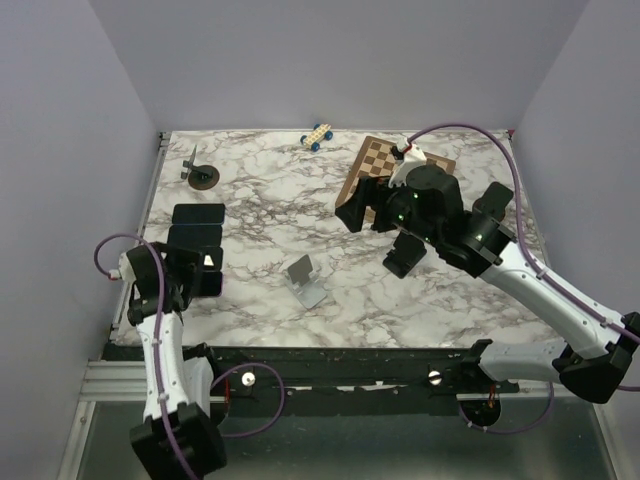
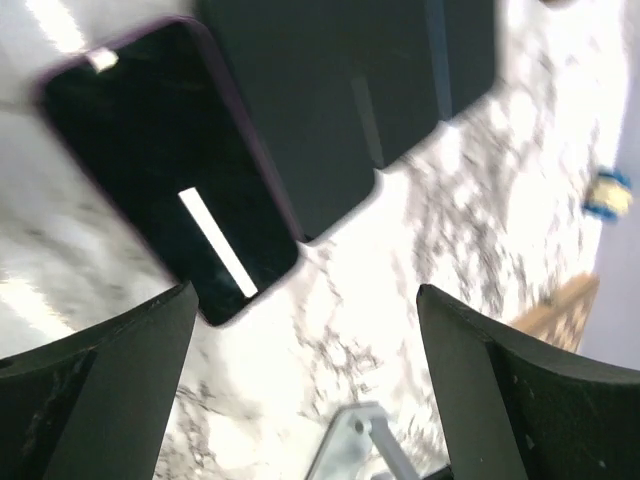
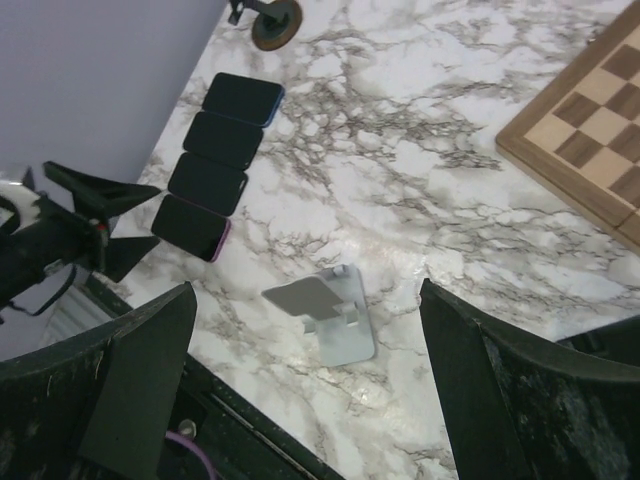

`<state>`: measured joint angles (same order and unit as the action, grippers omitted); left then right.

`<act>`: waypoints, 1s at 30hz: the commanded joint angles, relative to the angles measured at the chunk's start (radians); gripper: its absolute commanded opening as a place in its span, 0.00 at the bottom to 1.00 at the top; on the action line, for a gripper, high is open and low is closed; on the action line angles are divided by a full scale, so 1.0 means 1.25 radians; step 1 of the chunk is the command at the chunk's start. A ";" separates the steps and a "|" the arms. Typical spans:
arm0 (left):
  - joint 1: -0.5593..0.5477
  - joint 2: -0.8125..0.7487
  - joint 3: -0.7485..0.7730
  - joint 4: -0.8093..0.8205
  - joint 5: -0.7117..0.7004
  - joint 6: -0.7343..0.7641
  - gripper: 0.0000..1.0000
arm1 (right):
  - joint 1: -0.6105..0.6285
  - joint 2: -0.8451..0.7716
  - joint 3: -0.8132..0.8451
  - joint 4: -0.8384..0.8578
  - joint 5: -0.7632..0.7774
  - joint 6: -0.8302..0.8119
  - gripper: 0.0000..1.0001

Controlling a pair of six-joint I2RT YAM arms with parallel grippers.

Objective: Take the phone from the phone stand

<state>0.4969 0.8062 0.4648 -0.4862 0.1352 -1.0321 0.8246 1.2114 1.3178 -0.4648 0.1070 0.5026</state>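
The silver phone stand (image 1: 306, 280) stands empty near the table's front middle; it also shows in the right wrist view (image 3: 325, 310) and at the bottom of the left wrist view (image 2: 365, 445). Several dark phones lie flat in a row at the left (image 1: 198, 214). The nearest has a purple edge (image 2: 170, 160) (image 3: 190, 227). My left gripper (image 1: 208, 262) (image 2: 305, 390) is open and empty, low over that nearest phone. My right gripper (image 1: 378, 235) (image 3: 305, 370) is open and empty, raised above the table right of the stand.
A wooden chessboard (image 1: 385, 170) (image 3: 590, 130) lies at the back right, under my right arm. A small toy car (image 1: 318, 136) (image 2: 608, 193) sits at the back middle. A black round-based object (image 1: 200, 175) (image 3: 272, 20) stands at the back left.
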 commanded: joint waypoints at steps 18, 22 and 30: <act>-0.858 -0.146 0.386 0.238 -0.160 0.326 0.99 | 0.003 -0.373 0.028 -0.116 0.469 -0.089 1.00; -0.892 -0.170 0.440 0.281 -0.098 0.427 0.99 | 0.003 -0.455 0.041 -0.100 0.459 -0.153 1.00; -0.892 -0.230 0.514 0.337 0.005 0.550 0.99 | 0.003 -0.580 -0.002 0.000 0.394 -0.251 1.00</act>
<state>-0.6113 0.5713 1.0756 -0.1444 0.0727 -0.4644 0.8246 0.5320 1.3407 -0.5270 0.6266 0.2661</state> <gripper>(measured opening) 0.985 0.998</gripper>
